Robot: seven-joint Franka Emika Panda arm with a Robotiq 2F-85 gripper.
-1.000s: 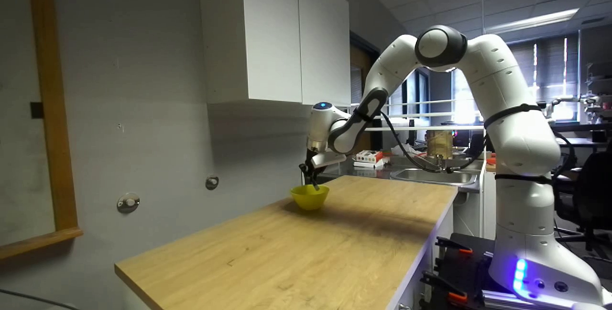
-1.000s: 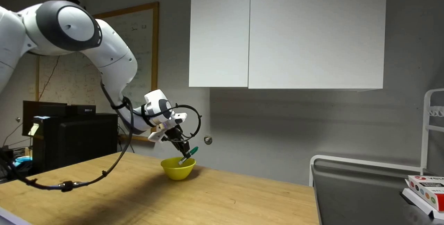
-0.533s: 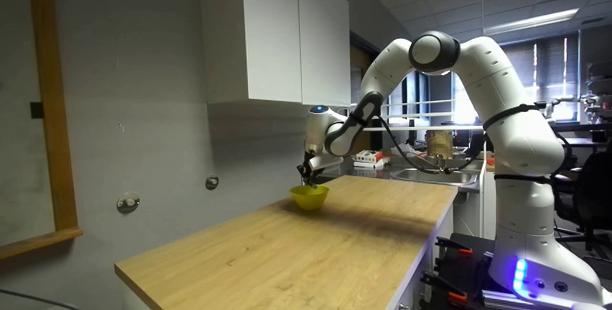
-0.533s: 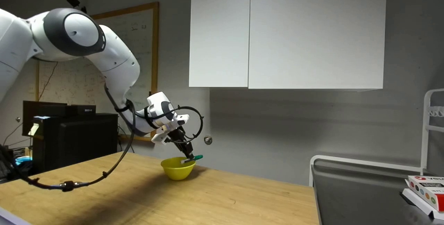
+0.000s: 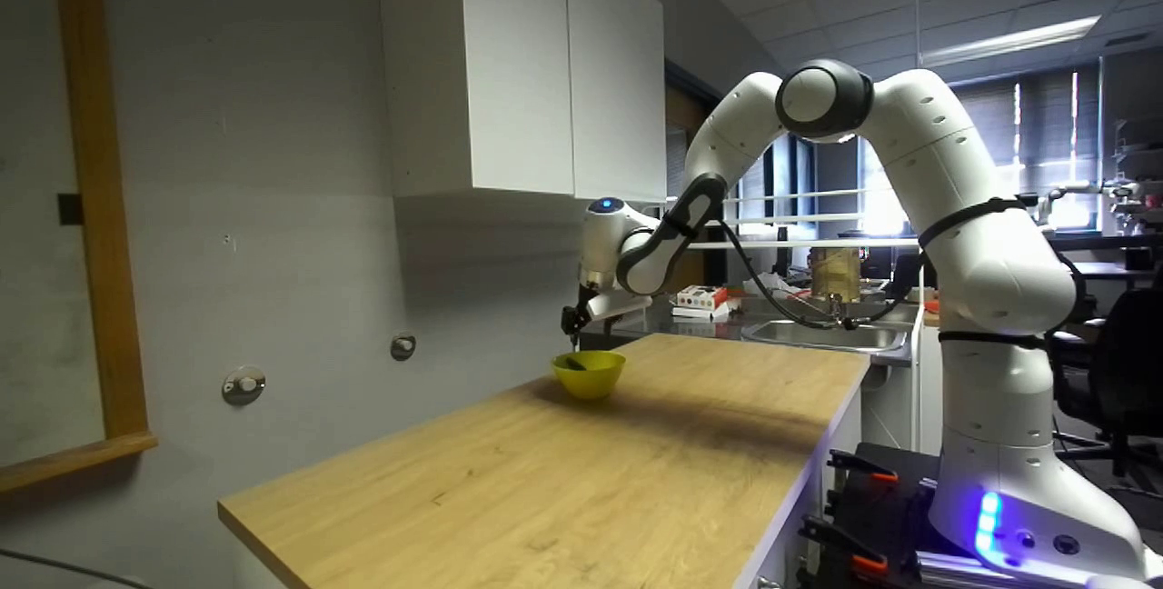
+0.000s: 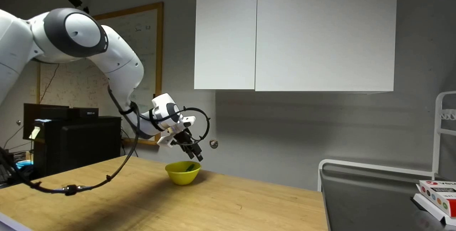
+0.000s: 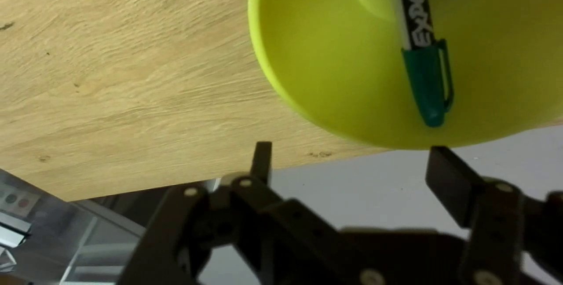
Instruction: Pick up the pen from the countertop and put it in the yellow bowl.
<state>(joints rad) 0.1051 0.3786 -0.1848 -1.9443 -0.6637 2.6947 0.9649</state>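
Observation:
The pen [image 7: 418, 16], a marker with a green cap and black label, lies inside the yellow bowl [image 7: 325, 56], its cap pointing toward the bowl's near rim in the wrist view. Only its dark green end [image 6: 190, 168] shows over the rim in an exterior view. The bowl rests on the wooden countertop [image 6: 231, 206], close to the wall-side edge. My gripper [image 7: 349, 153] is open, fingers wide apart, with nothing between them. It hangs tilted just above the bowl's wall-side rim, apart from both pen and bowl, as an exterior view shows at the gripper [image 6: 196, 158].
A grey wall [image 6: 270, 145] runs directly behind the bowl. White cabinets [image 6: 295, 35] hang above the countertop. A cable [image 6: 124, 159] droops from the arm over the wood. Boxes [image 5: 701, 300] and a sink [image 5: 827, 333] stand past the countertop's far end.
The gripper has opened and let go of the pen, which has dropped from between the fingers into the bowl. The arm moved down slightly at first, then stayed almost still.

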